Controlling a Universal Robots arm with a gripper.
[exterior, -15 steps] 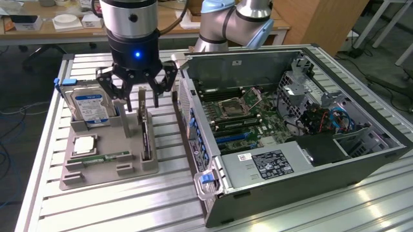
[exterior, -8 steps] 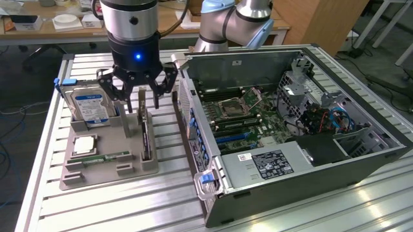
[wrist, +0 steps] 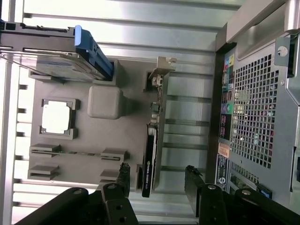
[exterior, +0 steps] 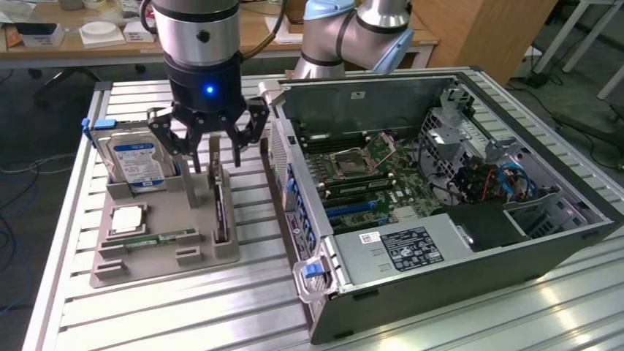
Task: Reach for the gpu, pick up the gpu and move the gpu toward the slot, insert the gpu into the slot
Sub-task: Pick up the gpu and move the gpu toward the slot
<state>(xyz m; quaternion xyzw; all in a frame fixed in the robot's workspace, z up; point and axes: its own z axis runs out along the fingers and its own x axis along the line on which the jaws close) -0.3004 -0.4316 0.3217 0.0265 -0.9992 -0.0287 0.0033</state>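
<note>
The gpu (exterior: 221, 210) stands on its edge in a groove of the grey holder tray (exterior: 166, 256), a thin dark card with its metal bracket at the far end. My gripper (exterior: 215, 157) hangs open just above the card's bracket end, one finger on each side and not touching it. In the wrist view the gpu (wrist: 151, 154) runs between my two black fingertips (wrist: 124, 176), which straddle it with a gap on both sides; nothing is held. The slot (exterior: 353, 208) lies on the green motherboard inside the open computer case.
On the grey tray (wrist: 126, 136) there are also a silver hard drive (exterior: 137, 162) with a blue-white label, a square processor (exterior: 127, 218) and a green memory stick (exterior: 161, 238). The open case (exterior: 439, 241) stands close on the exterior view's right of the tray, its perforated rear panel (wrist: 255, 108) near my fingers.
</note>
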